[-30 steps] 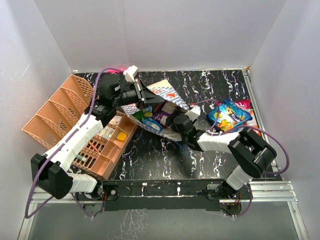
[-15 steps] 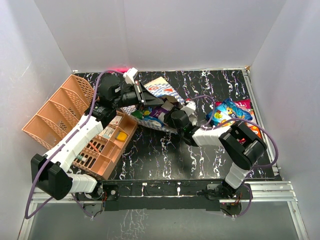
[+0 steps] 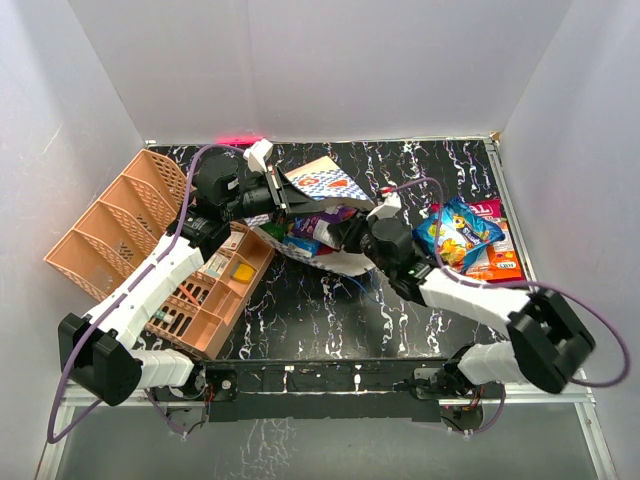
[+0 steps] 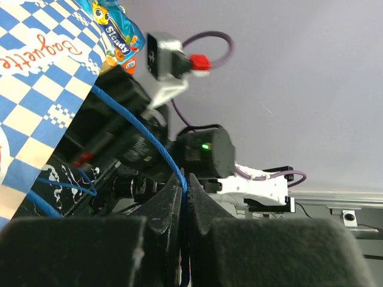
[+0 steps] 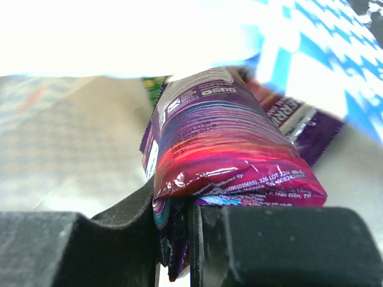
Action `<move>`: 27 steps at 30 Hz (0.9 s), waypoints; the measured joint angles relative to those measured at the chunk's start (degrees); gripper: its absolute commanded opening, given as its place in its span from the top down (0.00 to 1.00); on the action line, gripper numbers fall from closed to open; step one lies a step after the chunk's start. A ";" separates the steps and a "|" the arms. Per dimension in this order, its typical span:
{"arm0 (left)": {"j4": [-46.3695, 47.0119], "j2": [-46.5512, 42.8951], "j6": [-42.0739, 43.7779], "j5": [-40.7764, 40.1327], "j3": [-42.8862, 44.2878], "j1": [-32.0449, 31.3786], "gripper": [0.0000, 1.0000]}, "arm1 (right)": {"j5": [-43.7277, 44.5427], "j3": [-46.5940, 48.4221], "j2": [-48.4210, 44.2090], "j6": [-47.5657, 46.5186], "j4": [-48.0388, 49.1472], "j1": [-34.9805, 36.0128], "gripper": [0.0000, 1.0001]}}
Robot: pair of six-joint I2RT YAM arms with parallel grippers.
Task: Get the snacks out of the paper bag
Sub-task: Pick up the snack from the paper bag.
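Note:
The paper bag [image 3: 325,186] lies on its side mid-table, its mouth facing right. My left gripper [image 3: 284,193] is shut on its thin blue cord handle [image 4: 143,134] and holds the upper side up; the chequered band [image 4: 36,78] fills the left of the left wrist view. At the bag's mouth, my right gripper [image 3: 346,233] is shut on the crimped edge of a magenta snack packet [image 5: 221,143], seen in the right wrist view between the fingers [image 5: 131,206]. A purple packet [image 5: 305,128] and a green one [image 5: 153,85] lie behind it inside the bag.
A blue packet [image 3: 458,228], an orange one [image 3: 495,263] and a pink one [image 3: 487,208] lie on the table at the right. The peach latticed basket [image 3: 120,225] with small items stands at the left, close to the left arm.
My right gripper rose at the bag's mouth and closed on the magenta packet. The right arm's elbow swung out to the right. The left gripper kept its hold on the handle.

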 measured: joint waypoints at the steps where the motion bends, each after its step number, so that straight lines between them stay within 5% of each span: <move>1: 0.04 -0.02 0.00 0.00 0.00 0.00 1.00 | -1.22 -0.61 -2.38 -0.50 -0.28 0.02 0.92; 17: -0.17 0.00 1.51 -0.61 0.00 0.00 1.00 | -1.66 -1.97 -45.68 -20.33 -34.51 0.09 0.93; 22: -0.55 0.00 2.25 -1.01 0.02 0.00 1.00 | 5.75 1.01 -54.10 -26.77 -43.69 0.09 0.93; 27: -0.79 0.00 2.47 -1.38 0.02 0.00 1.00 | 19.54 3.96 -52.22 -31.36 -42.84 0.07 0.93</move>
